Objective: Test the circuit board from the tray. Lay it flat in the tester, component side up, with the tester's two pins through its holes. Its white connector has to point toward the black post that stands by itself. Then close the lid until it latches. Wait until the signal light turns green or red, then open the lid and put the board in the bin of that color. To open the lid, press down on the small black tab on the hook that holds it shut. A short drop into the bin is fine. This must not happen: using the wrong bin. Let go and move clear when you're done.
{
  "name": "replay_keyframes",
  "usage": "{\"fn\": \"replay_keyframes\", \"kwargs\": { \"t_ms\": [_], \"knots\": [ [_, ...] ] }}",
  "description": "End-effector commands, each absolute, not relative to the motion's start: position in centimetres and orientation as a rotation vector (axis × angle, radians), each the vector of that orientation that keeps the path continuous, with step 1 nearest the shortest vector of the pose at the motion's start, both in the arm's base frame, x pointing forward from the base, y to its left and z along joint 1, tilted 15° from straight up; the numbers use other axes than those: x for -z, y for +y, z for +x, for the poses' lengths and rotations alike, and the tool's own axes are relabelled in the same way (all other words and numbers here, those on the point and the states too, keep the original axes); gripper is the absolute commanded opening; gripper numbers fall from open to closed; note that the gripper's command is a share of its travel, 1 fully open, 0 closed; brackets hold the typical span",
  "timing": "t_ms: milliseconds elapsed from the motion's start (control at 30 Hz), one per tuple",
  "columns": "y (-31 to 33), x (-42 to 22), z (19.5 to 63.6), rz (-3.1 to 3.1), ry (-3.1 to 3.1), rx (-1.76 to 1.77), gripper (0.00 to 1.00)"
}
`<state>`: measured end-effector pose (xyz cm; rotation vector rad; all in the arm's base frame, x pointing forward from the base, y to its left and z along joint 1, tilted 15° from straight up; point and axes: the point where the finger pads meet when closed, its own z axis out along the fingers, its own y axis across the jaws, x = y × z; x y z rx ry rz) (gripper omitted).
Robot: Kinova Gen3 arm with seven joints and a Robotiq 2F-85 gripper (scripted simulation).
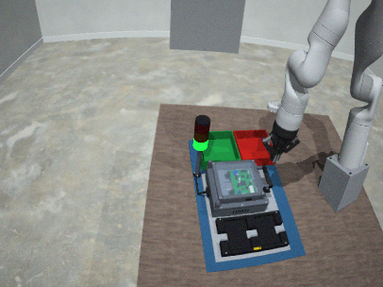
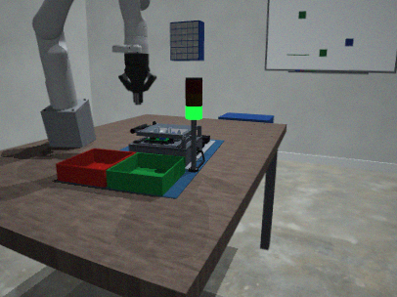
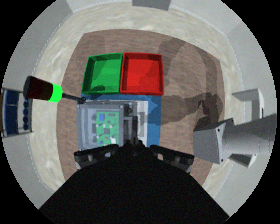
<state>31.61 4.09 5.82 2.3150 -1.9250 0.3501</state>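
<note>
Brown wood-grain table (image 1: 156, 215) (image 2: 147, 233) (image 3: 70, 115); blue mat (image 1: 294, 244) (image 2: 178, 190) (image 3: 154, 122), gray arm base block (image 1: 336, 187) (image 2: 73, 125) (image 3: 207, 142) directly on top.

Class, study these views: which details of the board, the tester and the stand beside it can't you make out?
- Pins in the board's holes: too small in the top view.
- Hook's small black tab: too small in the top view.
- Board's underside: turned away in the top view.

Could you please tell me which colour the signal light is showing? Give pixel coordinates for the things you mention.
Green: the lit bottom section of the signal light (image 1: 200, 144) (image 2: 194, 112) (image 3: 55, 93), clearest in the exterior view.
</note>
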Motion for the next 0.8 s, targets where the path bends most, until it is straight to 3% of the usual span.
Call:
{"fn": "replay_keyframes", "kwargs": {
  "t_ms": [0, 767],
  "knots": [
    [4.1, -5.9, 31.6, 2.316, -1.925, -0.351, 0.0],
    [4.6, -7.9, 31.4, 2.316, -1.925, -0.351, 0.0]
  ]
}}
